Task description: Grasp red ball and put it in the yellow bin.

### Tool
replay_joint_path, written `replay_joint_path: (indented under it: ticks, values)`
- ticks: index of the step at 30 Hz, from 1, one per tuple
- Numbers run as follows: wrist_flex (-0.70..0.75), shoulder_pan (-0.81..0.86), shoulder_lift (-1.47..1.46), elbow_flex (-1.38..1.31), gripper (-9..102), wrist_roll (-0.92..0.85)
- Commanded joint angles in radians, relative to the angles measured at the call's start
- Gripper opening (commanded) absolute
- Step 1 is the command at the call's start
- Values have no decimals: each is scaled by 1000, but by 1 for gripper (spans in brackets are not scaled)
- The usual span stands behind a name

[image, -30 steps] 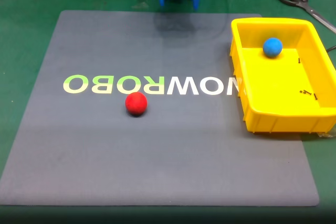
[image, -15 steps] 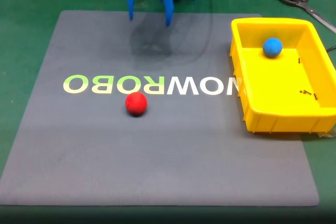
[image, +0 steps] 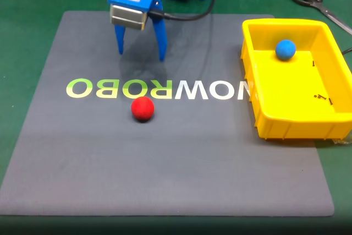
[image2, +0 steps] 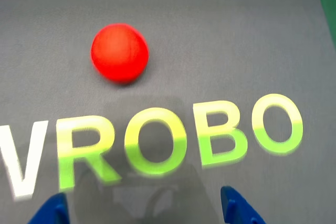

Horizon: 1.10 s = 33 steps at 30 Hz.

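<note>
Fixed view, left to right. We log the grey mat (image: pixel 82 158) covering most of the green table (image: pixel 22 20), with a pale ROBO logo (image: pixel 157 89) printed across its middle. Above the logo's left half we find the gripper (image: pixel 141 54), blue, pointed down, its two fingers spread wide apart with nothing between them. We judge the spread is deliberate: the gap looks broader than the ball, so the jaws can straddle it on the way down.

The red ball (image: pixel 142 108) sits on the mat just below the logo, well apart from the fingertips and nearer the camera. In the wrist view the red ball (image2: pixel 119 52) lies beyond the lettering, left of centre, while the two blue fingertips (image2: pixel 52 211) frame the bottom edge. We read this as the approach step; the grasp is not yet made.

Further right stands the yellow bin (image: pixel 258 75), overlapping the mat's right edge. A blue ball (image: pixel 285 49) rests inside it near the far wall. Scissors (image: pixel 316 1) lie on the table beyond the bin, clear of any likely path
</note>
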Motion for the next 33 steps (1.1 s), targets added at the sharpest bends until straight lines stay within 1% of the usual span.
replay_joint_path:
  ticks: [1, 7, 14, 21, 29, 33]
  values:
    - [-34, -12, -48, -123, 35, 17]
    - [-69, -29, -187, -230, 35, 17]
    - [-77, -46, -359, -402, 35, 44]
    - [-77, -60, -471, -529, 35, 58]
    - [-81, -95, -549, -592, 35, 67]
    - [-110, -107, -592, -618, 34, 80]
